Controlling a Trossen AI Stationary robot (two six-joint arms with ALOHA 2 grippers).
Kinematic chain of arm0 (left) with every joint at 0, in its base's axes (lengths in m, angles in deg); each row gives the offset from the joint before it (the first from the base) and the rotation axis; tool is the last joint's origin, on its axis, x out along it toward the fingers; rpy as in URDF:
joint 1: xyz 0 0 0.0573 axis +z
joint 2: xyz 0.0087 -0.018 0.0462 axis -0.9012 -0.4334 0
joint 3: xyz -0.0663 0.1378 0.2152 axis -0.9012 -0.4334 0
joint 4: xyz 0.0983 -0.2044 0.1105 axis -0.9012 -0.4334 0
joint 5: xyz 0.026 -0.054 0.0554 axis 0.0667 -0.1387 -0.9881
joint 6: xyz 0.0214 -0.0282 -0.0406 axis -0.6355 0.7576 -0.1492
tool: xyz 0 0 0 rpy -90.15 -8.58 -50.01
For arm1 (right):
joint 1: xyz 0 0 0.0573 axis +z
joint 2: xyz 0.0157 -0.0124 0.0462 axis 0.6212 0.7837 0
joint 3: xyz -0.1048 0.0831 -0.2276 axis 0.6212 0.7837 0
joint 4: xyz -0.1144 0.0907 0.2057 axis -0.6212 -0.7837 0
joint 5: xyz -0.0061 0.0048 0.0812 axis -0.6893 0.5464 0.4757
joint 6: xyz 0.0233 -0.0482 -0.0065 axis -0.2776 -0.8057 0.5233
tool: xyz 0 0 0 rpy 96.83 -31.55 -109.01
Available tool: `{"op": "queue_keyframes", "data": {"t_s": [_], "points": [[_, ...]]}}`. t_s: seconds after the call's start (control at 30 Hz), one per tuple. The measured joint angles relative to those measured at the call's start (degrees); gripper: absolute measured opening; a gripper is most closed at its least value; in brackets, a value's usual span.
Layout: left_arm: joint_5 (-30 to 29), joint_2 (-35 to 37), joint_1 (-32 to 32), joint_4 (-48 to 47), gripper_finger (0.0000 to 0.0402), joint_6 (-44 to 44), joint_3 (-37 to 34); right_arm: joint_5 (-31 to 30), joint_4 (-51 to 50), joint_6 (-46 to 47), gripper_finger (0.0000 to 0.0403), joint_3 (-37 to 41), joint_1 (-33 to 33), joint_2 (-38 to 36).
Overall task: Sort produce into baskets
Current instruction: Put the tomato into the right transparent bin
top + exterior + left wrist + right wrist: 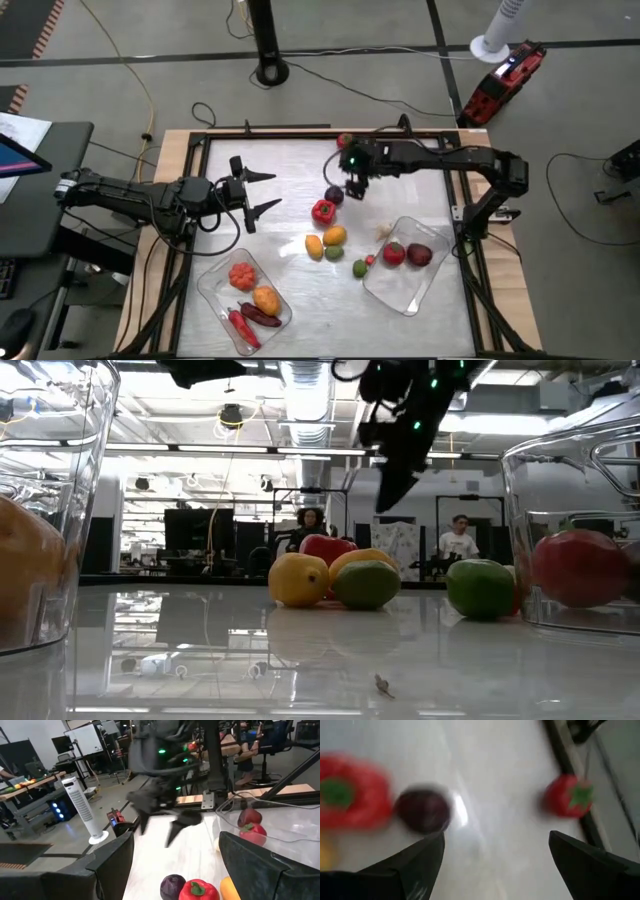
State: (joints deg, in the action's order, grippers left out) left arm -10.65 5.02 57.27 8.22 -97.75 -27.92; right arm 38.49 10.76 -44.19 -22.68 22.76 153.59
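Surface: pale glossy counter (290, 180) inside a wooden frame, cables on the grey floor around it, an open workshop with seated people behind
Left basket: clear tray (212, 283) near the front left, holding an orange knobbly piece (241, 276), a yellow-orange one (266, 299), a red chilli (243, 325) and a dark purple one (260, 316); these look like the vegetables
Right basket: clear tray (400, 292) near the front right, with a red tomato (394, 253) and a dark red fruit (419, 255) inside
Unsorted produce: red pepper (323, 210), dark purple piece (334, 195), yellow piece (314, 246), orange piece (335, 235) and green lime (333, 253) cluster mid-counter between the trays; another green piece (360, 268) lies just beside the right tray; a red tomato (345, 141) sits near the far rail
Right pincer: (355, 186) spread wide and empty, hanging above the counter just beside the purple piece, probably lining up on it
Left pincer: (262, 192) fingers apart, empty, parked left of the cluster, pointing toward it
Progress: about half sorted, judging by what lies loose
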Motion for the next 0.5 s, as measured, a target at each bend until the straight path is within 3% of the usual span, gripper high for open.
{"op": "queue_keyframes", "data": {"t_s": [0.3,0.5], "points": [[0.0,0.0,0.0,0.0,0.0279,-1.6,0.0,0.0,23.1,-1.7,0.0383,6.6,-9.7,0.0],[-0.1,0.0,0.0,0.0,0.0279,-2.4,0.0,1.1,35.2,1.3,0.0383,10.4,-11.0,4.9]]}}
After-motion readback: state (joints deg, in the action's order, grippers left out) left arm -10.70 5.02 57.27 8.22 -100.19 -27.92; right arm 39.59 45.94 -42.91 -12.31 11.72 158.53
